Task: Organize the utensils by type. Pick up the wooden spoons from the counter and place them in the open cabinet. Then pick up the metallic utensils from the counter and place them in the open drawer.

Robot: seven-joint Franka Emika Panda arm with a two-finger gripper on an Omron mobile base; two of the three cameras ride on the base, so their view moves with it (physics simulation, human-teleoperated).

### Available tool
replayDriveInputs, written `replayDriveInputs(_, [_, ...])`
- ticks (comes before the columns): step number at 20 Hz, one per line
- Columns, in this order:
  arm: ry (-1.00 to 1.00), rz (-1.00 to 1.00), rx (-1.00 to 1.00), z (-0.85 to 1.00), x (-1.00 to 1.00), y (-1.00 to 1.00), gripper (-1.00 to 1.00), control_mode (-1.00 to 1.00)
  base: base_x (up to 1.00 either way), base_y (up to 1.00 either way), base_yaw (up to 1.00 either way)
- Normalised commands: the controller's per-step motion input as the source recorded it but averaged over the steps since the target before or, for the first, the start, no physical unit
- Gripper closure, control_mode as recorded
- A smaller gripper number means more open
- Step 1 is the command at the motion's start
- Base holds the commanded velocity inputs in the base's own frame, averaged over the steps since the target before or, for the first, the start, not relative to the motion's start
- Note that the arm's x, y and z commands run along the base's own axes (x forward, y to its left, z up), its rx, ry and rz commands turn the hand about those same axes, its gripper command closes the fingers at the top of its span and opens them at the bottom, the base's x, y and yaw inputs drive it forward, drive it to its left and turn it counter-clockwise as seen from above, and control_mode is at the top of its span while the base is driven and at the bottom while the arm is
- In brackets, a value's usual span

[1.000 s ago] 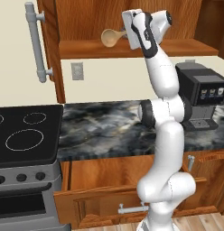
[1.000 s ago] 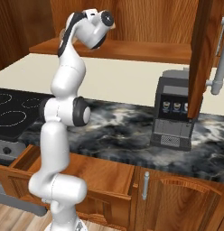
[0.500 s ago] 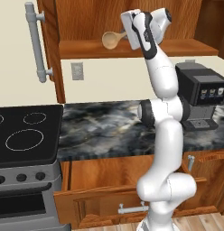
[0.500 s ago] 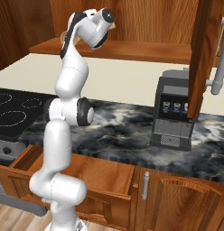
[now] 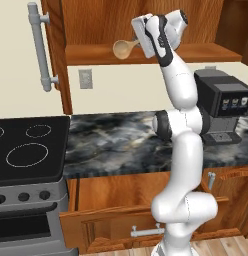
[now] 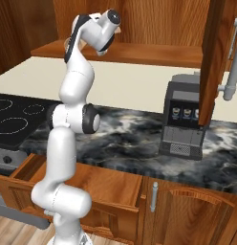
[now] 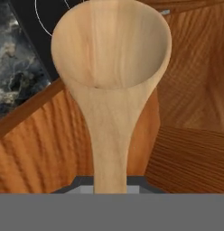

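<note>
Gripper (image 5: 139, 37) clamped on wooden spoon (image 7: 112, 76) at cabinet shelf (image 5: 91, 53); coffee machine (image 6: 183, 122) on counter (image 6: 134, 139), drawer (image 5: 103, 220) open below.

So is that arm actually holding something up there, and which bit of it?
Yes: the tool holds a wooden spoon by its handle, with the round bowl sticking out over the cabinet shelf.

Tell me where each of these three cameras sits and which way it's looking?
Left base view: behind the arm's left, facing the counter and stove; arm at right, tool raised with the wooden spoon.
Right base view: behind its right, facing the coffee machine; arm at left.
Hand view: on the hand, looking along the spoon.
Both base views share arm and counter.
</note>
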Motion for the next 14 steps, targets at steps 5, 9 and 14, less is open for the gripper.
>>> replayDriveInputs(5, [0.00, -0.08, -0.01, -0.05, 0.26, 0.00, 1.00, -1.00, 0.00, 0.00, 0.00])
replayDriveInputs(9, [0.00, -0.17, 0.00, 0.00, 0.43, 0.00, 1.00, -1.00, 0.00, 0.00, 0.00])
replayDriveInputs(14, [0.00, -0.13, 0.00, -0.04, 0.24, 0.01, 1.00, -1.00, 0.00, 0.00, 0.00])
